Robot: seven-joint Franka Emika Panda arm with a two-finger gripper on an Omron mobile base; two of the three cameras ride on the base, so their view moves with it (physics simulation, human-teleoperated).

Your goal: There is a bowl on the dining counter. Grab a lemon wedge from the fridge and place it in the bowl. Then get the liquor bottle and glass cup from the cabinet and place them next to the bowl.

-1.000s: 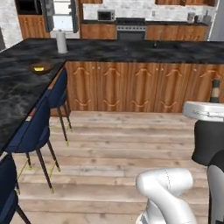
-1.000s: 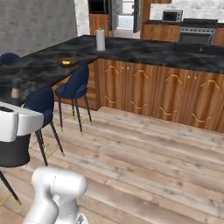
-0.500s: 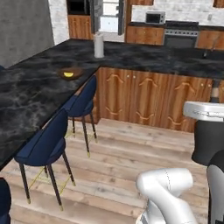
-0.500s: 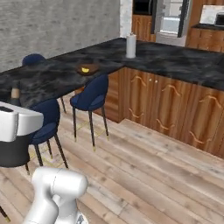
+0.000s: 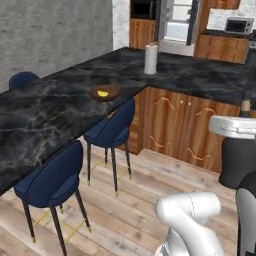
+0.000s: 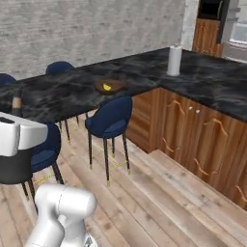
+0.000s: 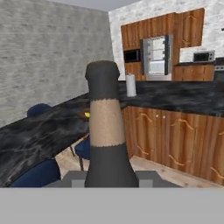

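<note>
Liquor bottle (image 7: 106, 131) upright in claw (image 7: 109, 177), bowl (image 7: 85, 114) well ahead.

A: What is showing at the lower left of the left base view?
B: Two navy stools (image 5: 52, 182) are sitting on the plank floor (image 5: 145, 195), tucked under the counter edge.
A: And toward the top?
B: A white paper-towel roll (image 5: 150, 59) is standing upright, and a microwave (image 5: 236, 25) is sitting at upper right
</note>
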